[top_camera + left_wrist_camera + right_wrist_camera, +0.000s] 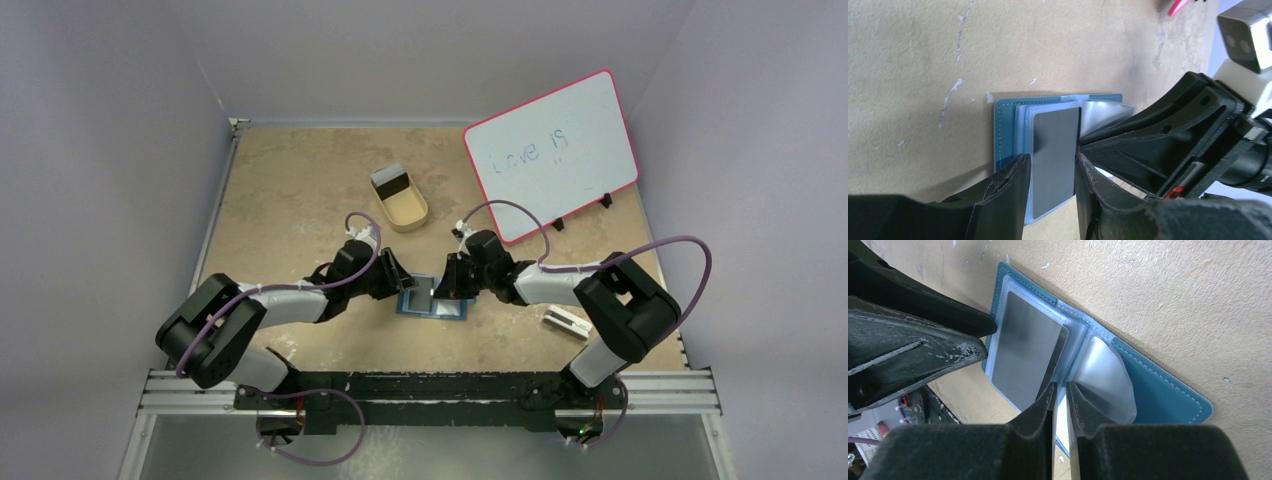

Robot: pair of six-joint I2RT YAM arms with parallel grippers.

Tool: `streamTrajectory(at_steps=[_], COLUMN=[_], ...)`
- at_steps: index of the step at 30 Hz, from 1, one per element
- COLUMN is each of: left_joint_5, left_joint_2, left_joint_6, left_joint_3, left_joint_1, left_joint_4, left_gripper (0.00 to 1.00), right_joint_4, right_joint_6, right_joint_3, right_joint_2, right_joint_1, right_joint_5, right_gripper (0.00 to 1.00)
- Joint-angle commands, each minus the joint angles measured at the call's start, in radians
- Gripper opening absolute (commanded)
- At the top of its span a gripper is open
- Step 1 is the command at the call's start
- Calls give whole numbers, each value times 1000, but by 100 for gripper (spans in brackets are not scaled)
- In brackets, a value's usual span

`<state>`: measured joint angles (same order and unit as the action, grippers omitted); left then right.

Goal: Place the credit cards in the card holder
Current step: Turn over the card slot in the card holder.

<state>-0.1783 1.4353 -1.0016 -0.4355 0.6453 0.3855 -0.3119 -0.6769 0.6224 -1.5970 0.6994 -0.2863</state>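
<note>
The teal-blue card holder (433,303) lies open on the table between both arms, its clear sleeves up. In the left wrist view a dark grey credit card (1055,132) lies over the sleeves of the left page (1004,125). My left gripper (1053,159) is part open by the card. My right gripper (1061,386) is at the spine beside the card's raised edge (1055,357), jaws nearly together with a thin pale sleeve edge between them. A clear sleeve (1108,375) bulges up to its right. Another card (392,182) stands in the tan tray.
The tan oval tray (415,215) sits behind the card holder. A red-framed whiteboard (555,155) leans at the back right. A white block with a dark slot (563,321) lies by the right arm's base. The two grippers' fingers nearly touch over the holder.
</note>
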Motion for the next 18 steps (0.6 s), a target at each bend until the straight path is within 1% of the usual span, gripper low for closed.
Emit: streamTrajectory(at_steps=[1,6,12,18], left_joint_5=[38,60,17,-8], left_joint_2=[-13,-17,19,16], left_joint_6=[43,47,-1,-45], left_joint_3=[-19,-17,4,7], left_joint_1=[12,17,25,32], left_joint_4=[-40,-52,54,102], left_gripper=[37,38,37,37], right_joint_4=[29,15,3,-5], right_joint_6=[28,29,34,37], right_joint_3=[-21,-29,-28,-32], right_joint_2=[-16,-26,-48,-57], right_joint_1=[2,3,2,2], right_joint_5=[-21,-26,-39,-46], right_gripper=[15,14,14,14])
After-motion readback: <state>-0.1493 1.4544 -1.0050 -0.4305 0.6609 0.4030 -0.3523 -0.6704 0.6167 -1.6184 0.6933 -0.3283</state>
